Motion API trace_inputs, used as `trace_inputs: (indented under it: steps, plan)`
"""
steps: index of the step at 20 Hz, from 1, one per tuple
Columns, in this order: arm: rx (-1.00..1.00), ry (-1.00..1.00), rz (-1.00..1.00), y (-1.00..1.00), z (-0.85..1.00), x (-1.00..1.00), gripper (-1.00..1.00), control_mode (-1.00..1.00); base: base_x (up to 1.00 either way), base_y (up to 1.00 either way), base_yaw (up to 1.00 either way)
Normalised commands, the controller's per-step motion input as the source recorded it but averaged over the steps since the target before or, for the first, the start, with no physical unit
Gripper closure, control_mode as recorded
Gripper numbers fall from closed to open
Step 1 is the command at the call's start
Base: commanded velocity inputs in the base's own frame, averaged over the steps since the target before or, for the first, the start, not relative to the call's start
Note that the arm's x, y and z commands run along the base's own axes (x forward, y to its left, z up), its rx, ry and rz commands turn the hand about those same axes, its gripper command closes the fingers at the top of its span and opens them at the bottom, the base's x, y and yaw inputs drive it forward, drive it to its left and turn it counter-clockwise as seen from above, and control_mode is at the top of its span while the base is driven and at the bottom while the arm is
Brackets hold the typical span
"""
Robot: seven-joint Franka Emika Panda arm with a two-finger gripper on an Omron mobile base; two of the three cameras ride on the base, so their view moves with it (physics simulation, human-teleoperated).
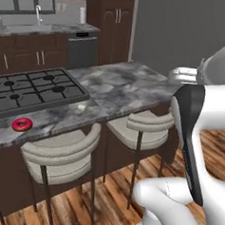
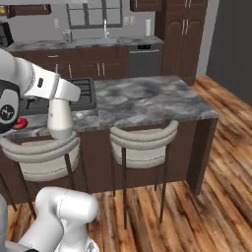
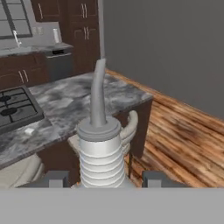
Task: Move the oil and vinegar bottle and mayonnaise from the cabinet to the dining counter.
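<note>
Here, the small off-white oil and vinegar bottle [image 3: 100, 148], ribbed with a thin bent spout, stands between the two dark finger tips of the gripper [image 3: 101, 179], which grips it. The long grey-marbled dining counter [image 3: 78, 98] lies beyond, toward ten o'clock.

Gripper [image 3: 101, 179] seen in hand view — two dark fingertips [image 3: 52, 178] flank oil and vinegar bottle [image 3: 100, 148], closed on its ribbed body. Hand roughly level, camera facing forward. White arm raised high in both base views.
</note>
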Motion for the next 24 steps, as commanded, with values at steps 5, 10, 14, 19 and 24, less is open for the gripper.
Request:
trace_inputs:
  steps: [5, 10, 14, 19, 24]
  plan:
    - [0.00, 0.00, 0.00, 0.00, 0.00, 0.00, 1.00, 1.00, 0.87, -0.33, 0.56]
    - [0.00, 0.00, 0.00, 0.00, 0.00, 0.00, 1.00, 1.00, 0.88, -0.37, 0.54]
    - [0.00, 0.00, 0.00, 0.00, 0.00, 0.00, 1.00, 1.00, 0.99, -0.35, 0.50]
    - [0.05, 0.07, 0.15, 0.00, 0.00, 0.36, 1.00, -1.00, 0.60, -0.06, 0.25]
    - [0.10, 0.04, 0.37, 0.00, -0.02, 0.73, 1.00, -1.00, 0.00, 0.00, 0.00]
